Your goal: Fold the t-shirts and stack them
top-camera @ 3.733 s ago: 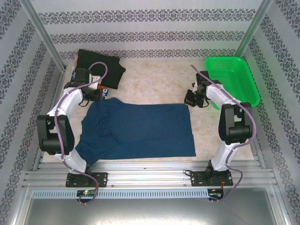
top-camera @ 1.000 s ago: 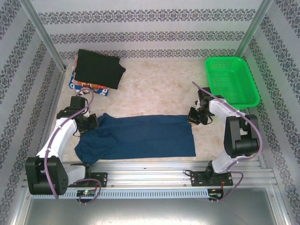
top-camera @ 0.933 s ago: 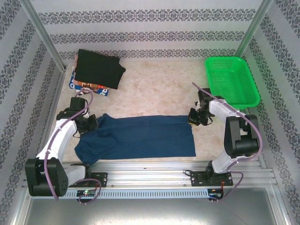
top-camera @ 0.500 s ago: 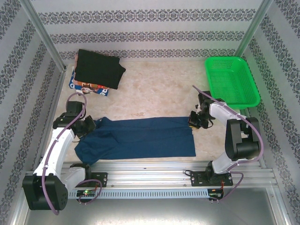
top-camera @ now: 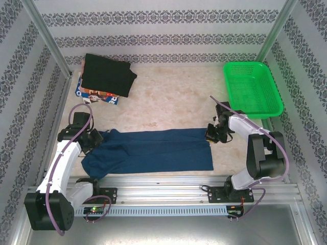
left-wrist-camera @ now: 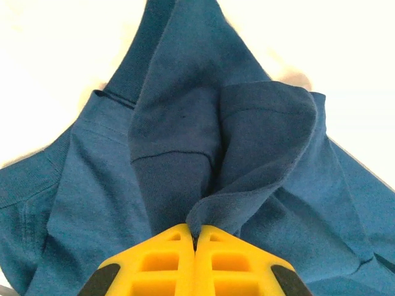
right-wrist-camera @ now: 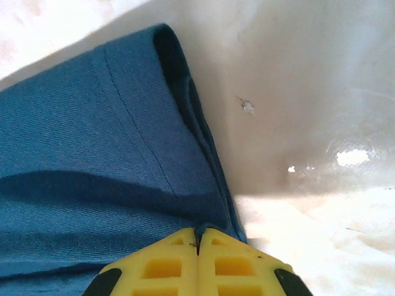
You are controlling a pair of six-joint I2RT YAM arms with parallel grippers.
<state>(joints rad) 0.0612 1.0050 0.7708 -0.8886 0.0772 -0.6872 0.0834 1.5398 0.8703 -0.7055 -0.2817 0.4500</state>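
1. At the far left corner of the table (top-camera: 173, 97), the black t-shirt (top-camera: 107, 74) lies folded on top of the multicoloured t-shirt (top-camera: 94, 95), whose printed edge peeks out along its near side.
2. Nearer the arms, the left pincer (top-camera: 95, 138) sits at the left end of the navy t-shirt (top-camera: 153, 153). The top view does not show the grip. The left wrist view does: its yellow fingers (left-wrist-camera: 154, 265) are clenched on a pleat of navy cloth, which rises from the seam between them in a rumpled peak.
3. The navy t-shirt stretches across the near middle of the table as a long band. Its left end is bunched and its right end lies flat.
4. The right pincer (top-camera: 210, 133) sits at the shirt's far right corner. From above only its place is plain. The right wrist view shows its yellow fingers (right-wrist-camera: 234, 265) pressed shut on the hemmed edge, with doubled layers of cloth beside bare table.
5. The green basket (top-camera: 253, 87) stands at the far right corner, well apart from all three shirts.
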